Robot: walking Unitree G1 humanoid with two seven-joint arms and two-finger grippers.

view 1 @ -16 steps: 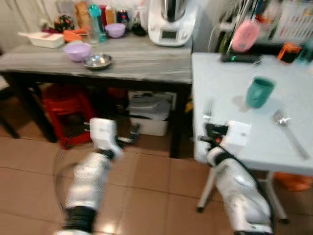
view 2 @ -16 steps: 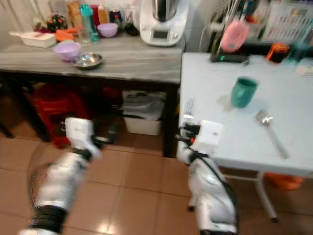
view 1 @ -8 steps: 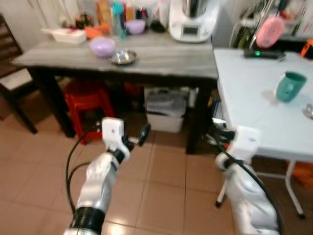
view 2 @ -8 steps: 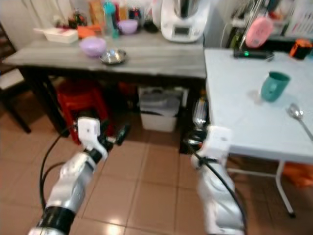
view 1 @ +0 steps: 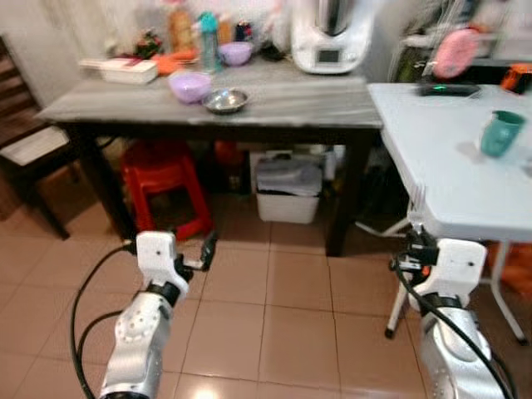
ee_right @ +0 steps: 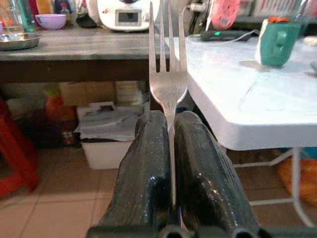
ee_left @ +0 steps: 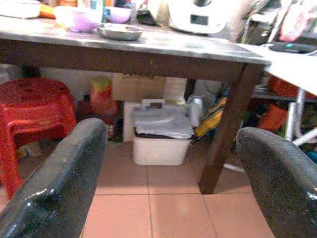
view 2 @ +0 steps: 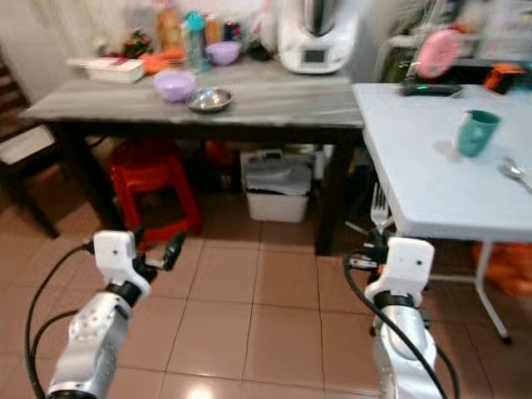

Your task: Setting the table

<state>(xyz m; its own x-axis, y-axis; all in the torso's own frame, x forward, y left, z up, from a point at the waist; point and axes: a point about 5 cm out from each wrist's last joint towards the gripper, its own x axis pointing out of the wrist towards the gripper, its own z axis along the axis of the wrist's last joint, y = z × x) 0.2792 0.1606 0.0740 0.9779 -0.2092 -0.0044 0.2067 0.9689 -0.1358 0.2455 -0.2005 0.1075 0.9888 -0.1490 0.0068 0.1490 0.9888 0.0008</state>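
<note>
Over on the long grey wooden side table [view 1: 274, 104] sit a lilac plastic bowl [view 1: 189, 85] and, just beside it, a shallow steel dish [view 1: 226, 100] — what either holds cannot be made out from where I stand. A smaller purple bowl [view 1: 236, 52] stands further back, near a white kitchen machine [view 1: 327, 37]. On the pale white folding table [view 1: 440, 179] a teal mug [view 1: 501, 134] stands well apart from the near edge.

The right gripper [ee_right: 170, 129] has its two black fingers [ee_right: 148, 163] pressed tight together on the handle of a silver metal fork [ee_right: 168, 69]. The fork is held about level, tines forward — slim, shiny, clean-looking — low beside the white table's near corner, above the tan floor tiles [view 1: 283, 324].

The left gripper [ee_left: 173, 163] hangs with its fingers spread wide, holding nothing, facing a white bin under the grey table.
</note>
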